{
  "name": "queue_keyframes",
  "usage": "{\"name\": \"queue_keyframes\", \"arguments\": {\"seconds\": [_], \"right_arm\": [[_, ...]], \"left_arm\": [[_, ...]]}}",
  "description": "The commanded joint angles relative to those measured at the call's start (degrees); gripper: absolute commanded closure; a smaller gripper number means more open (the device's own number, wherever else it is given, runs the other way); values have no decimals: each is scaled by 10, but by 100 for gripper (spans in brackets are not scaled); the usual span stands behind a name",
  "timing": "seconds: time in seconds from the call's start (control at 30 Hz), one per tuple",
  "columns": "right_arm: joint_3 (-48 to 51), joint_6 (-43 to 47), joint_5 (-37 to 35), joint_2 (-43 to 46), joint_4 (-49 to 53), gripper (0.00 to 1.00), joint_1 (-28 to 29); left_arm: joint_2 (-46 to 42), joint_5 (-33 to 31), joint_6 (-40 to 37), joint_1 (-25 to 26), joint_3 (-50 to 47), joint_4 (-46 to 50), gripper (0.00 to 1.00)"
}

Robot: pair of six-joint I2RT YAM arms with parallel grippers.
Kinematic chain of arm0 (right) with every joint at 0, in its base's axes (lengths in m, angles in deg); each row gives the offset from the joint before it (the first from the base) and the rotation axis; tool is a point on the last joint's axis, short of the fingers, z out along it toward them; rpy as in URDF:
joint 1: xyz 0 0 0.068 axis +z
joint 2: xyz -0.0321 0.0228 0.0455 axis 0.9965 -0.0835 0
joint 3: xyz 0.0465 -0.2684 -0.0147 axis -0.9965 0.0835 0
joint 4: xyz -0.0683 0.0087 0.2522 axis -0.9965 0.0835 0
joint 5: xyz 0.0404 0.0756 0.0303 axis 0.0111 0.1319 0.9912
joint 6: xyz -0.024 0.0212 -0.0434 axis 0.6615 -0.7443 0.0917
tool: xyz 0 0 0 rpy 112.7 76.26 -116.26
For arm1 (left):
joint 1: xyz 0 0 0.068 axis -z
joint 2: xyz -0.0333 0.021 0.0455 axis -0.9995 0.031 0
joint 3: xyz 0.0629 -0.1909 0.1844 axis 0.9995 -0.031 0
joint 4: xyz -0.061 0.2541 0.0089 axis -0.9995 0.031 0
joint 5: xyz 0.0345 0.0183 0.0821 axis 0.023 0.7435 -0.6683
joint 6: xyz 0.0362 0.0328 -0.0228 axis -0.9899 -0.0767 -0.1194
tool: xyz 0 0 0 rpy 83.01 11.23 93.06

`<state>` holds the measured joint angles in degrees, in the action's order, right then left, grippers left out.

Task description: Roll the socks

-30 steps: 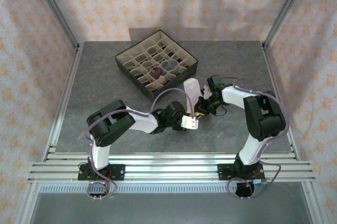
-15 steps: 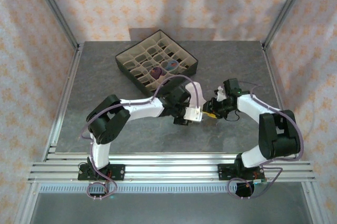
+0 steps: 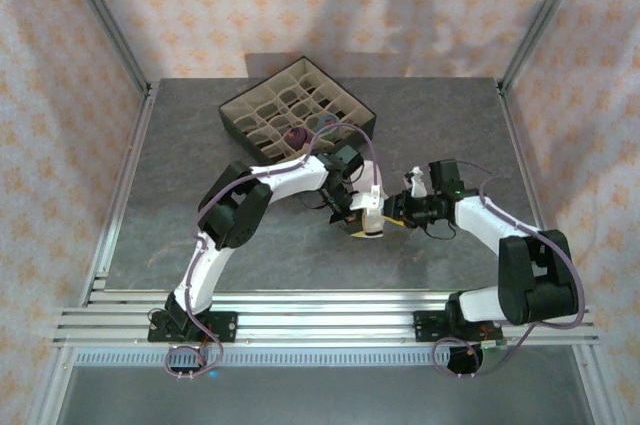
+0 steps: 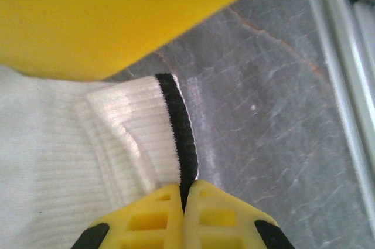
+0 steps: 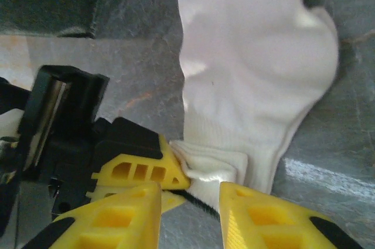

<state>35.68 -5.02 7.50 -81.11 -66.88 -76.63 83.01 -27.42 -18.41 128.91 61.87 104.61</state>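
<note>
The white sock (image 4: 47, 167) shows soft ribbed knit cloth, its cuff edged in fuzzy black thread. The left fingers (image 4: 149, 219) are smooth yellow moulded plastic, faintly glossy. The worktop (image 4: 281, 132) looks hard, grey and mottled, lightly scratched, with a dull sheen. Brushed metal rails (image 3: 320, 320) line its near edge.

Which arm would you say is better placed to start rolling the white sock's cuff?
Probably left: the left end effector is shut on the white sock at its black-edged cuff; the right end effector stands open at the fold.
</note>
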Motion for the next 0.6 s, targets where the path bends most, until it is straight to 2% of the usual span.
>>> {"name": "queue_keyframes", "arguments": {"seconds": [0.0, 0.1, 0.27, 0.57], "right_arm": [[8, 5, 15, 2, -42, 65, 10], [4, 10, 14, -21, -47, 62, 27], [0, 23, 8, -54, -60, 61, 62], [-1, 50, 4, -74, -54, 60, 67]], "left_arm": [[21, 52, 22, -12, 29, 69, 100], [32, 54, 38, -19, 43, 72, 100], [52, 87, 55, -35, 61, 86, 100], [66, 114, 92, -60, 65, 76, 100]]}}
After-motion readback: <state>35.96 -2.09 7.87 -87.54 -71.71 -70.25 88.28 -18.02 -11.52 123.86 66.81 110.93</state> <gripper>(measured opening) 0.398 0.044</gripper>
